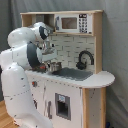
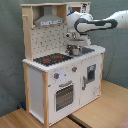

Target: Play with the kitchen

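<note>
Jaws? Honestly can't tell, the gripper hangs low over the kitchen counter by the sink, next to a small metal pot. Looks like it's lining up on that pot; next it'd need to settle squarely.

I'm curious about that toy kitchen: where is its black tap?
The black tap stands at the sink's back, toward the first exterior view's right, against the tiled backboard below the microwave.

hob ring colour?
Red rings on a black hob, clearest in the second exterior view.
</note>
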